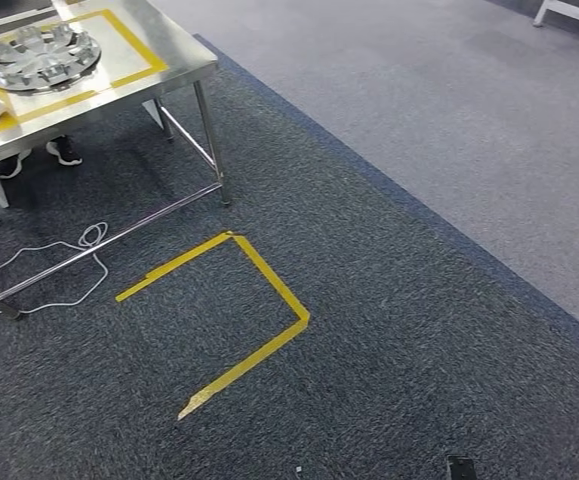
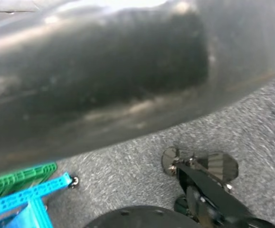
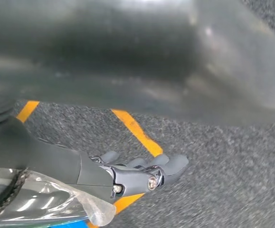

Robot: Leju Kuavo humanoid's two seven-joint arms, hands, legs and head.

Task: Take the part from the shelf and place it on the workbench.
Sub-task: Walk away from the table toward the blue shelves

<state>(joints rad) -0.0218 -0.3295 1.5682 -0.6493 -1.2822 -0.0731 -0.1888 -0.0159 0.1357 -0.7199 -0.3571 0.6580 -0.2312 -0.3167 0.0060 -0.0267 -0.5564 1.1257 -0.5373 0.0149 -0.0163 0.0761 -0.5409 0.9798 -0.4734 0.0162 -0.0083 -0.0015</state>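
A round silver metal part point(image 1: 42, 55) lies on the steel workbench point(image 1: 173, 50) at the far left, inside a yellow taped rectangle. In the right wrist view my right hand point(image 3: 139, 173) hangs above the dark carpet with its fingers stretched out and nothing in them. In the left wrist view the dark fingers of my left hand point(image 2: 203, 190) are blurred; they are spread over the carpet and hold nothing. No shelf is in view.
A yellow taped outline point(image 1: 271, 290) marks the dark carpet ahead, right of the workbench. White cable point(image 1: 82, 245) and a person's shoes point(image 1: 63, 152) lie under the bench. Blue and green plastic frames point(image 2: 24, 194) on casters stand near my left hand. Lighter carpet point(image 1: 459, 90) lies beyond.
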